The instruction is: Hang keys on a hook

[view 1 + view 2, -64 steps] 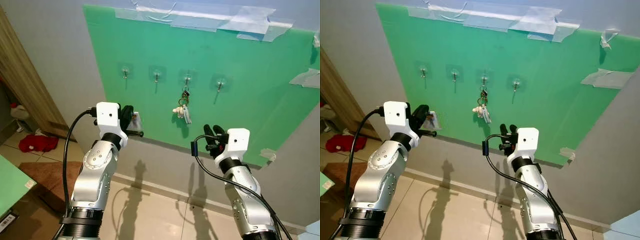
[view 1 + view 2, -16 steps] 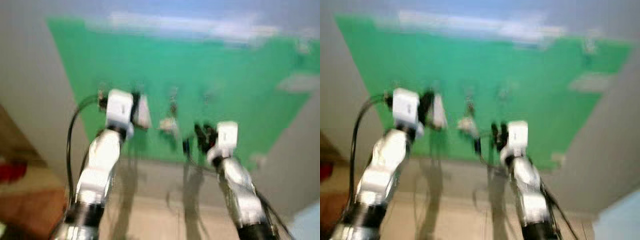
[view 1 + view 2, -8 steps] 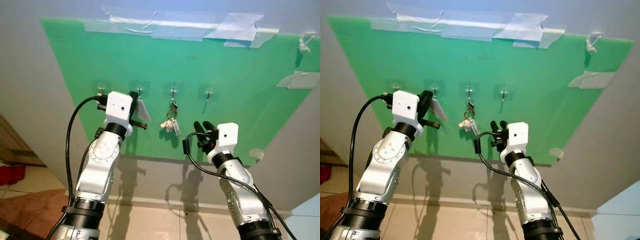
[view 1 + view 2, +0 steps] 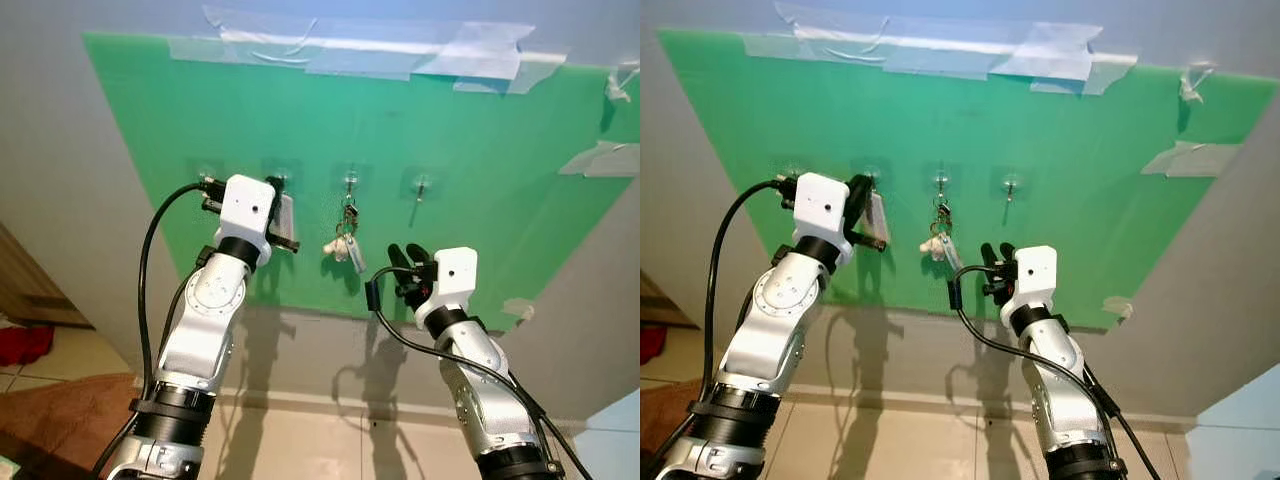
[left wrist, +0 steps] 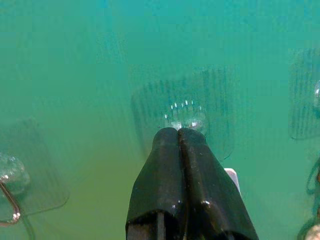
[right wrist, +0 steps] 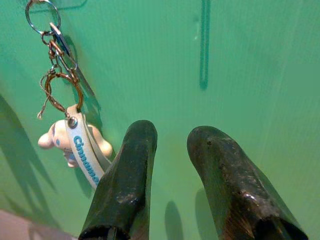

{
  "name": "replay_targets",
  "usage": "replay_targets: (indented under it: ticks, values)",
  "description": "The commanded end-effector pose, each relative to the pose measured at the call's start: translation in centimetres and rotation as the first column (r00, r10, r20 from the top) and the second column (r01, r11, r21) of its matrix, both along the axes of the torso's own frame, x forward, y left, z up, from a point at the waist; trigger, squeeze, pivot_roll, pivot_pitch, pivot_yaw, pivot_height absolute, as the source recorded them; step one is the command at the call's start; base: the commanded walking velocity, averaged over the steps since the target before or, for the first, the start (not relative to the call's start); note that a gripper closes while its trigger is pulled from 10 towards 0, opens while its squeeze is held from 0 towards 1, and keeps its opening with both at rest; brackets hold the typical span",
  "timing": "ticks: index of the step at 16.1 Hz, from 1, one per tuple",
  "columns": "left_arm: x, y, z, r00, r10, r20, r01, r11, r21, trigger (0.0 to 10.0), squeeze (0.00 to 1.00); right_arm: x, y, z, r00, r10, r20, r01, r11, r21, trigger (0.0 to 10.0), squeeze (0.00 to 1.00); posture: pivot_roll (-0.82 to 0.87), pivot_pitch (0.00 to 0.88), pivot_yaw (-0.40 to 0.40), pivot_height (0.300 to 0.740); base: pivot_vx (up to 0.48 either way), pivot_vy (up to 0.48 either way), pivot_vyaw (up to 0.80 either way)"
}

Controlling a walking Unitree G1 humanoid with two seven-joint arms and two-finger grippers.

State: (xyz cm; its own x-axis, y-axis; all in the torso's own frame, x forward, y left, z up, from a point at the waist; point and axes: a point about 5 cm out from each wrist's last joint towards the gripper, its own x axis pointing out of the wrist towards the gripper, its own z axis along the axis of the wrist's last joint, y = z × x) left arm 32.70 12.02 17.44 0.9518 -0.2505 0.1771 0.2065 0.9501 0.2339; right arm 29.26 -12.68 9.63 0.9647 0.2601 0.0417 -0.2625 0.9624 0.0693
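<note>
A green board [image 4: 470,140] on the wall carries a row of clear stick-on hooks. From the third hook [image 4: 350,183] hangs a key bunch [image 4: 345,238] with a white figure and a strap [image 6: 82,150]. My left gripper [image 4: 279,203] is raised against the second hook [image 5: 185,118] and is shut on a set of keys with a white tag [image 4: 288,216]; the hook's metal part is hidden behind the fingers. My right gripper [image 6: 174,132] stands open with nothing in it, lower down, to the right of the hanging bunch and below the fourth hook [image 4: 422,184].
The first hook [image 4: 200,172] at the left carries nothing. Clear tape strips [image 4: 400,55] hold the board's top edge. Below lies a tiled floor [image 4: 330,440], with a brown mat [image 4: 60,400], a red cloth [image 4: 25,343] and a wooden door [image 4: 25,285] at the left.
The left gripper has risen only a little and is now with the tagged keys at the second hook. The view has swung and steadied after a blur. The right gripper has barely moved.
</note>
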Motion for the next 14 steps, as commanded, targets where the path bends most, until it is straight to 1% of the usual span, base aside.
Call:
replay_targets:
  ticks: [1,2,4,5,6,8,9,10,11,12,14]
  values:
    - [0.5,-0.2,0.5,1.000,-0.007,0.006,0.006,1.000,0.021,0.0,0.00,-0.1,0.1,0.3,1.000,-0.002,0.005,0.002,1.000,-0.002,10.0,0.00,-0.07,0.000,0.021,0.740,0.000,0.000,0.00]
    - [0.6,-0.2,0.5,1.000,-0.010,-0.001,0.010,0.999,0.033,0.0,0.00,-0.1,0.1,0.3,1.000,-0.003,0.004,0.003,1.000,-0.001,10.0,0.00,-0.07,0.000,0.022,0.740,0.000,0.000,0.00]
    - [1.2,-0.1,-0.3,0.999,-0.008,-0.052,0.013,0.995,0.098,0.0,0.00,-0.1,0.0,0.2,1.000,-0.005,0.001,0.005,1.000,-0.001,10.0,0.00,-0.07,0.000,0.027,0.740,0.000,0.000,0.00]
    - [1.4,-0.3,-0.8,0.996,-0.032,-0.084,0.042,0.991,0.124,0.0,0.00,-0.2,0.0,0.2,1.000,-0.005,-0.003,0.005,1.000,0.000,10.0,0.00,-0.07,0.000,0.027,0.740,0.000,0.000,0.00]
    - [1.6,-0.4,-0.8,0.995,-0.035,-0.091,0.048,0.989,0.139,0.0,0.00,-0.2,0.1,0.1,1.000,-0.004,-0.006,0.004,1.000,-0.001,10.0,0.00,-0.07,0.000,0.025,0.740,0.000,0.000,0.00]
    - [2.1,-0.5,-0.1,0.996,-0.040,-0.074,0.051,0.988,0.146,0.0,0.00,-0.2,0.0,0.1,1.000,-0.001,-0.008,0.001,1.000,-0.003,10.0,0.00,-0.07,0.000,0.025,0.740,0.000,0.000,0.00]
    - [2.3,-0.6,0.4,0.998,-0.045,-0.052,0.053,0.985,0.162,0.0,0.00,-0.1,0.0,0.2,1.000,-0.001,-0.008,0.001,1.000,-0.003,10.0,0.00,-0.07,0.000,0.025,0.740,0.000,0.000,0.00]
    - [2.3,-0.7,0.6,0.997,-0.053,-0.047,0.061,0.983,0.174,0.0,0.00,-0.1,0.0,0.2,1.000,-0.001,-0.008,0.001,1.000,-0.003,10.0,0.00,-0.07,0.000,0.026,0.740,0.000,0.000,0.00]
    - [2.5,-0.9,0.7,0.997,-0.071,-0.040,0.079,0.964,0.254,0.0,0.00,-0.2,0.1,0.1,1.000,-0.001,-0.009,0.001,1.000,-0.002,10.0,0.00,-0.07,0.000,0.032,0.740,0.000,0.000,0.00]
    - [2.5,-1.0,0.7,0.996,-0.074,-0.043,0.083,0.959,0.269,0.0,0.00,-0.2,0.1,0.1,1.000,-0.001,-0.010,0.001,1.000,-0.002,10.0,0.00,-0.07,0.000,0.034,0.740,0.000,0.000,0.00]
    - [2.7,-0.8,-0.1,0.996,-0.077,-0.054,0.091,0.926,0.366,0.0,0.00,-0.3,0.2,0.0,1.000,-0.003,-0.014,0.003,1.000,0.000,10.0,0.00,-0.08,0.000,0.040,0.740,0.000,0.000,0.00]
